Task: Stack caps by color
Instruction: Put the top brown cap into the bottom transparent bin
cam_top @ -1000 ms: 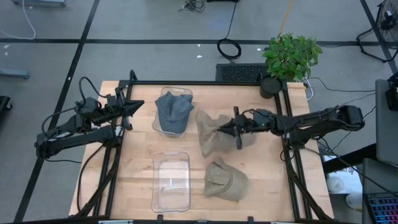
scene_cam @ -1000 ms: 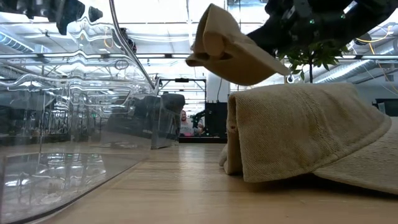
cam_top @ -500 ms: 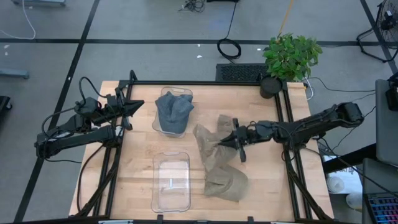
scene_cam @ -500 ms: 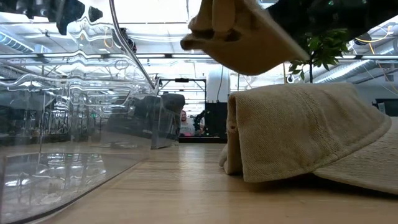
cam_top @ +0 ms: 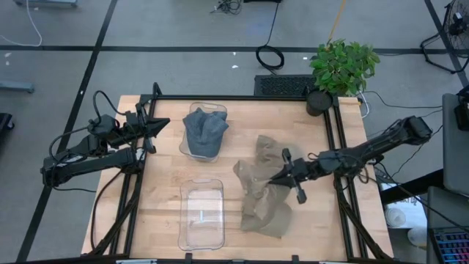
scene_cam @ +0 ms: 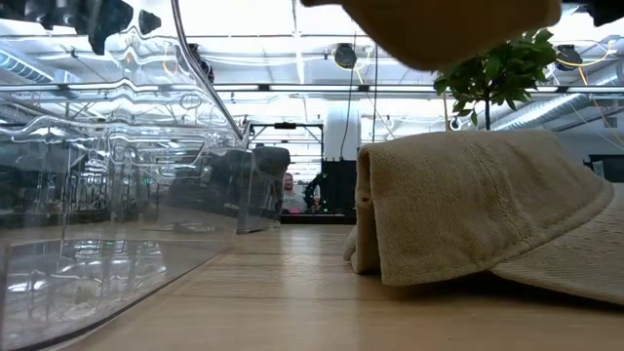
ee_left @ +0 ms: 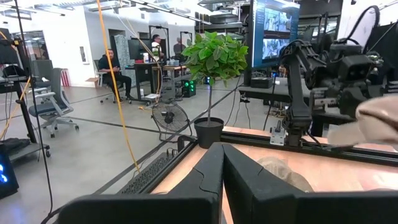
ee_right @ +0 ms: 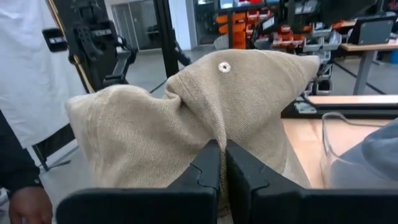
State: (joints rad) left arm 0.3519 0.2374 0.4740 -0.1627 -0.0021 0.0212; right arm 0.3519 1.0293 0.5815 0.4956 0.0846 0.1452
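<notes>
My right gripper [cam_top: 272, 178] is shut on a tan cap [cam_top: 253, 176], which hangs in the air over a second tan cap [cam_top: 267, 218] near the table's near edge. In the low view the held cap [scene_cam: 439, 29] floats above the lying cap [scene_cam: 478, 205], whose brim and crown rest on the wood. A third tan cap [cam_top: 269, 147] lies farther back. Blue-grey caps [cam_top: 204, 130] sit in the far clear bin. My left gripper [cam_top: 150, 130] waits shut at the table's left edge. My right gripper pinches a fold of the tan cap's crown [ee_right: 214, 134] between its two fingers [ee_right: 208, 165], a little below an eyelet [ee_right: 224, 66]. The fingers come roughly level from the table's right side. The cap is lifted clear and droops slack around the fingers.
An empty clear bin [cam_top: 201, 213] stands near the table's near edge, left of the lying tan cap, and it fills the left of the low view [scene_cam: 97, 195]. A potted plant [cam_top: 343, 66] stands at the far right corner. People show beyond the table.
My right gripper has carried the tan cap from the table's middle toward the near edge, still shut on it. The cap now hangs over the tan cap lying near the near edge. In the low view it has moved up and closer, mostly leaving the frame's top.
</notes>
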